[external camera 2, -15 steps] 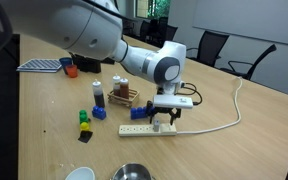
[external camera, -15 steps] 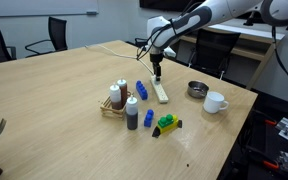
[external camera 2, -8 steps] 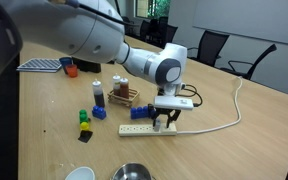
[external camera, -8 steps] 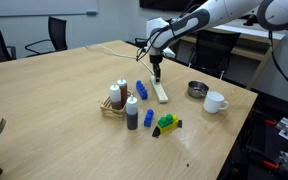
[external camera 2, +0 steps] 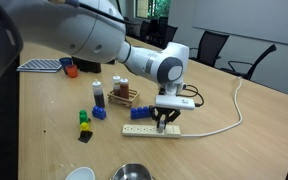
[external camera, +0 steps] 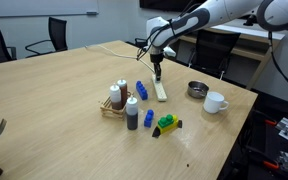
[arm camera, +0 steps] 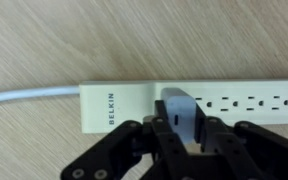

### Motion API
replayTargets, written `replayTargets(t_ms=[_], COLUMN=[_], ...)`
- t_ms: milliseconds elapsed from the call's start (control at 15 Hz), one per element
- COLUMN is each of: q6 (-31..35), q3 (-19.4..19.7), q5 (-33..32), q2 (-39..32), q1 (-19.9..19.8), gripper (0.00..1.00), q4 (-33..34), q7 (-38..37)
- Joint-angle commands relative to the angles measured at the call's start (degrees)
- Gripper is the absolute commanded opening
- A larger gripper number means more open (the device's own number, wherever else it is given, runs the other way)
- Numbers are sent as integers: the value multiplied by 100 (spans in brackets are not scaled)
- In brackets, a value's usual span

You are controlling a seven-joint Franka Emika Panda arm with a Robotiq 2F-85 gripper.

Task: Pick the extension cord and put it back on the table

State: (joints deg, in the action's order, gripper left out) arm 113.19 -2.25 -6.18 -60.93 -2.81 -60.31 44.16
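Note:
The extension cord is a white Belkin power strip (arm camera: pixel 249 101) lying flat on the wooden table, seen in both exterior views (external camera: pixel 161 92) (external camera 2: pixel 142 130). Its white cable (external camera 2: pixel 234 108) trails off across the table and leaves the wrist view to the left (arm camera: pixel 29 96). My gripper (arm camera: pixel 181 125) points straight down onto the strip near its logo end, also visible from outside (external camera: pixel 158 76) (external camera 2: pixel 165 122). The jaws are drawn together on a grey object on the strip. The strip still rests on the table.
A wooden rack with bottles (external camera: pixel 115 100) (external camera 2: pixel 120 95) stands beside the strip, with blue blocks (external camera: pixel 141 89) and a green-yellow toy (external camera: pixel 166 124) (external camera 2: pixel 84 122) close by. A metal bowl (external camera: pixel 196 89) and white mug (external camera: pixel 215 101) sit near the table edge. Chairs (external camera 2: pixel 212 46) line the far side.
The jaws have closed from wide open to shut on the grey object. The arm has lowered a little and the strip has shifted slightly towards its cable end.

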Motion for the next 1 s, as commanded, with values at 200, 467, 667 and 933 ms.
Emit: replayTargets(t_ms=[200, 467, 667, 933], q6=[-531, -747, -623, -451], q3=[-131, -166, -159, -180], q5=[-44, -142, -294, -601], q2=[85, 139, 197, 270], q1=[-47, 71, 269, 599], gripper=[6, 6, 6, 6], q4=[248, 331, 302, 236], q7=[344, 830, 1207, 1664])
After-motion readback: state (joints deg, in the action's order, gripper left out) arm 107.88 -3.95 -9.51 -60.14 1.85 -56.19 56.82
